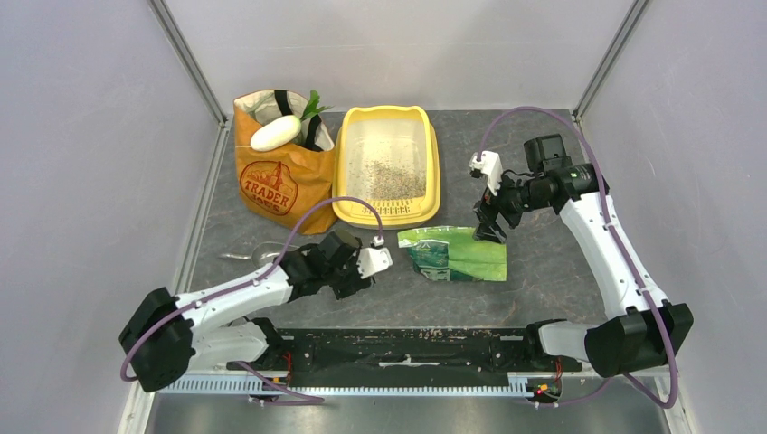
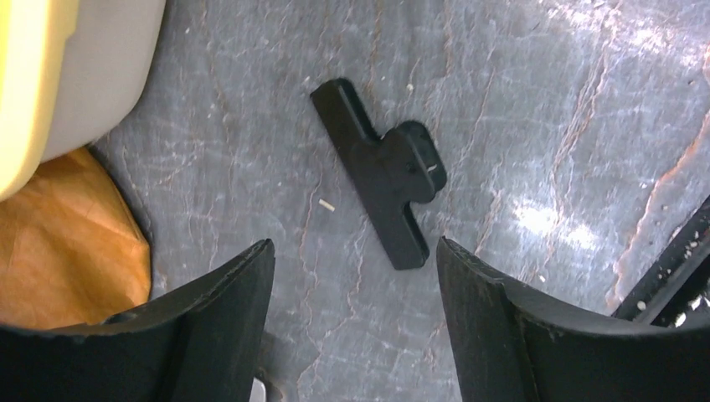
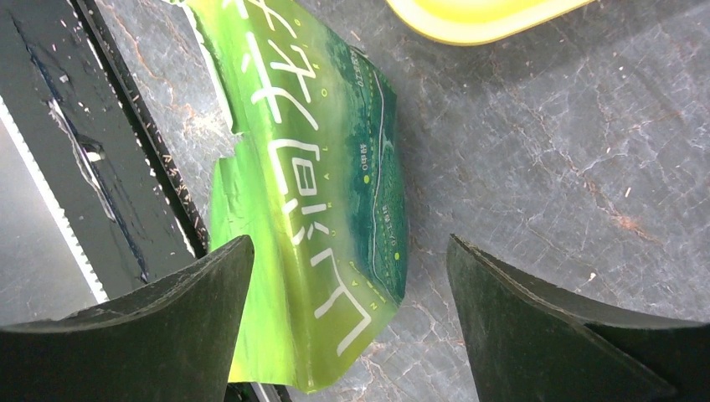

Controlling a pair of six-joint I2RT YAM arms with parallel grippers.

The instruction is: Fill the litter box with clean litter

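The yellow litter box (image 1: 342,172) stands at the back middle of the table, its slotted strip at the near end. Grey-brown clean litter (image 1: 398,176) lies as a thin speckled layer in its pale basin. A green foil bag (image 1: 457,256) stands upright in front of the box and shows in the right wrist view (image 3: 310,193). My right gripper (image 1: 488,226) is open and empty just above the bag's far right edge (image 3: 350,239). My left gripper (image 1: 355,262) is open and empty left of the bag (image 2: 353,243), over a black bag clip (image 2: 381,172) on the table.
An orange paper grocery bag (image 1: 276,176) with a white vegetable stands left of the box. A clear scoop (image 1: 258,256) lies on the table behind my left arm. The black base rail (image 1: 407,344) runs along the near edge. Side walls stand close on both sides.
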